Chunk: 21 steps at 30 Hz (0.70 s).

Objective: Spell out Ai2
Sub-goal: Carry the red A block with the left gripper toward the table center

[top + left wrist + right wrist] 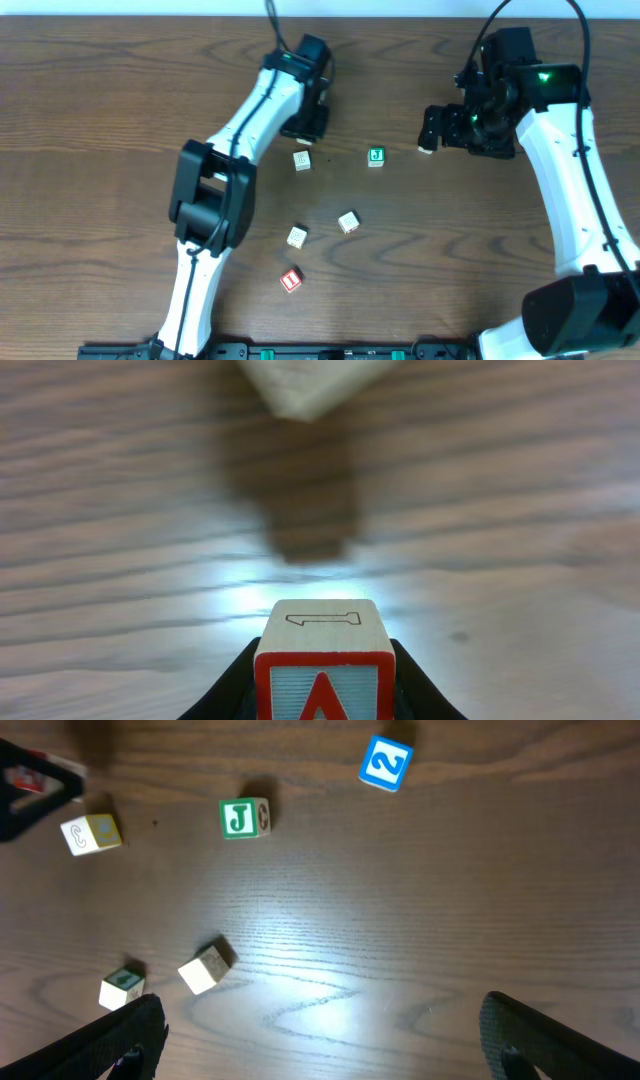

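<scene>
My left gripper (305, 127) is shut on the red-framed A cube (325, 660), whose black fingers (232, 685) press both its sides just above the table. In the right wrist view that cube (30, 780) shows as a red spot at the far left. The blue-framed 2 cube (385, 763) lies on the table beyond my right gripper (325, 1040), which stands wide open with nothing between its fingers (110, 1040). From overhead the right gripper (462, 135) hangs at the upper right. The red-framed I cube (291, 280) lies alone near the table's front.
A green J cube (376, 156) lies between the two grippers. A pale cube (301, 160) sits just ahead of the held A cube and shows blurred in the left wrist view (310, 385). Two more pale cubes (348, 222) (297, 237) lie mid-table.
</scene>
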Motion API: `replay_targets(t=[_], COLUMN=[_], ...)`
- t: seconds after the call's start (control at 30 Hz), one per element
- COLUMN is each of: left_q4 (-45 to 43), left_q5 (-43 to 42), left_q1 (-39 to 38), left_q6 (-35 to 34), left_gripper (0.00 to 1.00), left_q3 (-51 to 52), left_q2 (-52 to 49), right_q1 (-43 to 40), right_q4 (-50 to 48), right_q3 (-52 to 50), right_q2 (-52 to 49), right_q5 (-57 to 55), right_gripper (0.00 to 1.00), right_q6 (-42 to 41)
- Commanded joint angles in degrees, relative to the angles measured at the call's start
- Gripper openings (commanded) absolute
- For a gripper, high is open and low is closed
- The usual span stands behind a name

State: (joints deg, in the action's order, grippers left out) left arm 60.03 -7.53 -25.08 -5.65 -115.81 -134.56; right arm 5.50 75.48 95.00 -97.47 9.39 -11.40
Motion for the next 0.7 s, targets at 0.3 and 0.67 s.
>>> replay_targets(t=[0.3,0.67], left_q4=[3.5,-3.7], left_q5=[-1.1,0.7], left_q1=[-5.8,-5.9], left_q6=[-6.6,-7.7], left_gripper=[0.15,0.14], left_q3=[-0.6,6.1], left_q2=[1.5,1.5], right_q1=[0.6,0.6], right_q4=[1.7,2.3], right_q3=[0.9,0.9], right_q2=[0.0,0.0], right_q5=[-0.2,-0.2], right_gripper=[0.99,0.99], right_q6=[0.7,0.7])
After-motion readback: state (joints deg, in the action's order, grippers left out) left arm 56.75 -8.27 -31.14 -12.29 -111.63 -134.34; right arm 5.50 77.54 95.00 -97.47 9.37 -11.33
